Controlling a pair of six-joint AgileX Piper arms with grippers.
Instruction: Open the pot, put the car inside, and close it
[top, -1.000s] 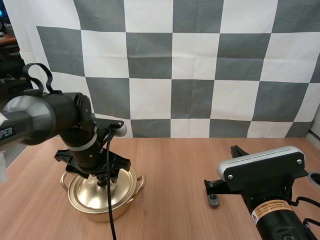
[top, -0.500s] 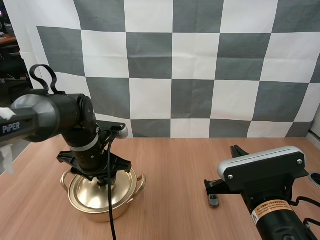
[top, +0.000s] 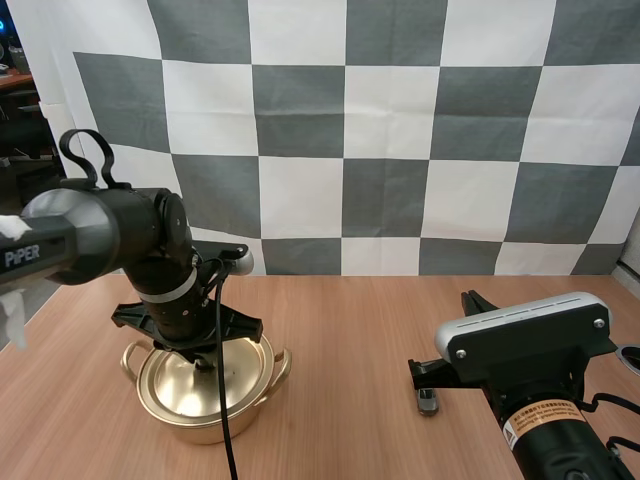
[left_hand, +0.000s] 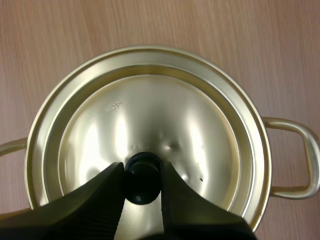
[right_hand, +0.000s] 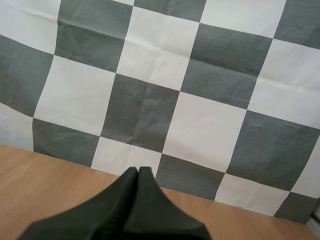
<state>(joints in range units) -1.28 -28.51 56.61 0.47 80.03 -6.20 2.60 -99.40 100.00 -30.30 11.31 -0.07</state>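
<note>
A golden pot (top: 262, 392) stands on the wooden table at the left, its golden lid (top: 185, 385) seated on it. My left gripper (top: 207, 362) reaches straight down onto the lid's middle. In the left wrist view its fingers (left_hand: 100, 197) press on both sides of the black knob (left_hand: 142, 167) of the lid (left_hand: 165, 115), which rests inside the pot's rim (left_hand: 261, 150). A small dark object (top: 427, 401), perhaps the car, lies on the table beside my right arm. My right gripper (right_hand: 138, 172) is shut on nothing, its tips together and pointing above the table.
The pot's side handle (left_hand: 300, 160) sticks out toward the table's middle. Bare wood (top: 350, 340) stretches between the pot and my right arm (top: 520, 345), which stands at the near right.
My left gripper's fingers have closed in from wide apart onto the lid's knob. The pot, the lid and the right arm have stayed where they were.
</note>
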